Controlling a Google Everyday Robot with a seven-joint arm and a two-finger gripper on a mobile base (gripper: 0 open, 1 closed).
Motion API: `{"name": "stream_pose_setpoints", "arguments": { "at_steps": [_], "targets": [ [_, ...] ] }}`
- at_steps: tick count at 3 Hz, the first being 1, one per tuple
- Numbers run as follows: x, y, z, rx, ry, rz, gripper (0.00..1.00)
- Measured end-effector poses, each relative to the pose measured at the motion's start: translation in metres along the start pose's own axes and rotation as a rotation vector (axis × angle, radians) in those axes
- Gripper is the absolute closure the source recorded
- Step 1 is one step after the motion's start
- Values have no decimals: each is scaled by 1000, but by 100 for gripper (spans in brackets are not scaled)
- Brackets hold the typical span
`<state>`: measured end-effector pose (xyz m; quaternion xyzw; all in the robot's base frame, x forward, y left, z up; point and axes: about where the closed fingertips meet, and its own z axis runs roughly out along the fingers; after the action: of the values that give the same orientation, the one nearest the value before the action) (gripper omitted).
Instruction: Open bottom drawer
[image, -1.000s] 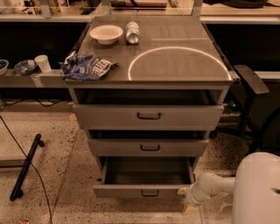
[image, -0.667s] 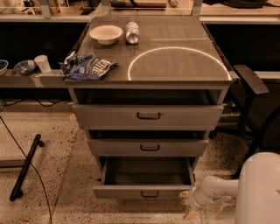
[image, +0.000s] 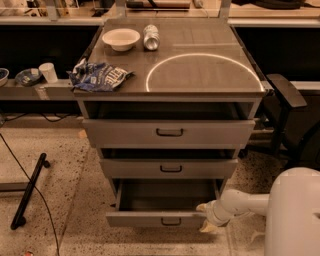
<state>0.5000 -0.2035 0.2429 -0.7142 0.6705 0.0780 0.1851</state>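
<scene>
The bottom drawer (image: 150, 218) sits pulled out at lower centre, with my gripper (image: 204, 218) part open at its front's right end.

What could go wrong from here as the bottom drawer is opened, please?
1. The gripper sits at the right end of the shortest grey metal drawer front, away from its small dark loop handle. An off-centre pull may skew or jam the drawer.
2. A jolt could shift the silver can on the grey cabinet top.
</scene>
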Motion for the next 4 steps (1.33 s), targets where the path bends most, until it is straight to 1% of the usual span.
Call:
{"name": "stream_pose_setpoints", "arguments": {
  "at_steps": [1,2,3,4],
  "targets": [
    [-3,-42,11,29,18,-7,42],
    [11,-64,39,2,40,26,41],
    [28,-60,64,-44,49,67,42],
    [40,-34,82,-106,47,101,47]
  ]
}}
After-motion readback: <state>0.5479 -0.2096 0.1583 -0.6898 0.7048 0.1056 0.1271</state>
